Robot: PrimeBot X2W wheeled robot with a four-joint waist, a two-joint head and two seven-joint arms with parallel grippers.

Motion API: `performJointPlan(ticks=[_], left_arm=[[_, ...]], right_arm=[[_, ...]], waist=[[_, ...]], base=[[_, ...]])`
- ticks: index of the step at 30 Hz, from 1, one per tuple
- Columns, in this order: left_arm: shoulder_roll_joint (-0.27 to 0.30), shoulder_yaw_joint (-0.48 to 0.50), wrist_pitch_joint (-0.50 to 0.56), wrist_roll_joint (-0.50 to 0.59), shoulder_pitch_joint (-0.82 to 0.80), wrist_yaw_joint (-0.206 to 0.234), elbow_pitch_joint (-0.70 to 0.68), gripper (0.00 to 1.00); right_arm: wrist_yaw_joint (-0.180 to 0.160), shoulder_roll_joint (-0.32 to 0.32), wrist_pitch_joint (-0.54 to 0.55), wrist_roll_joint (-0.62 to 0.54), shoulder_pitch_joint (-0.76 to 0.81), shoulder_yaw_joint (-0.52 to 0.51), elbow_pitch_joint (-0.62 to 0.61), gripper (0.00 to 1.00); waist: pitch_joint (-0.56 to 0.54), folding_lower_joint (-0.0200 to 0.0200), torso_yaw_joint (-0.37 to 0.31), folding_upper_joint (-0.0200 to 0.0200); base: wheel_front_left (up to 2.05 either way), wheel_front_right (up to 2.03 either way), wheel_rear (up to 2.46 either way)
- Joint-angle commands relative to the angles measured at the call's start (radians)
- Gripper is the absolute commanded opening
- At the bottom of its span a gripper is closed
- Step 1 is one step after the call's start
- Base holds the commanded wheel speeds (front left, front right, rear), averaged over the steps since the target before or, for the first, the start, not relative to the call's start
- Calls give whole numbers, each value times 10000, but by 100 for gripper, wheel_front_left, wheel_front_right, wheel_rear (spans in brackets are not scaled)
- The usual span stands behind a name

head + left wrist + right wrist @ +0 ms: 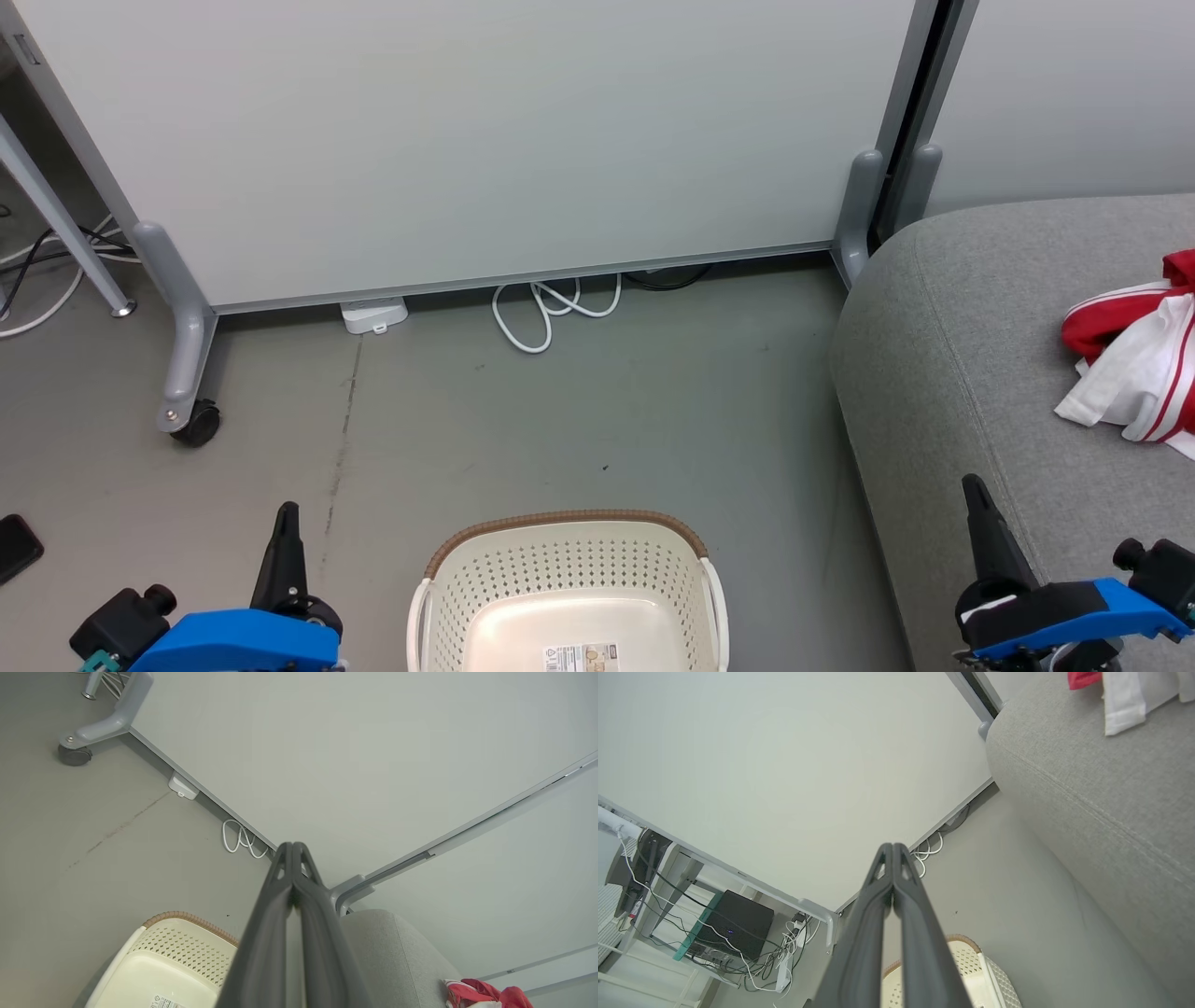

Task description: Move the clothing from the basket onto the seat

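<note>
A white cable lies beyond the basket, left pincer and right pincer pressed together

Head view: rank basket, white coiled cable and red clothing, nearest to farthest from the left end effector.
1. Basket, just right of the left end effector.
2. White coiled cable, under the partition.
3. Red clothing, far right on the seat.

Floor between basket and partition panel lies open; seat blocks the right, cable loops at the panel foot.
</note>
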Motion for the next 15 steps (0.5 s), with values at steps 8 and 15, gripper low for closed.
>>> performJointPlan(ticks=[8, 15], left_arm=[[-29, 234, 284, -945, -353, -8, -248, 0], [-77, 360, 493, -1645, -429, -10, -323, 0]], right_arm=[[4, -39, 243, 1180, -330, -82, -185, 0], [4, -43, 402, 2031, -387, -125, -207, 0]], waist=[[2, -1, -17, 0], [3, -1, -34, 0]], base=[[0, 0, 0], [0, 0, 0]])
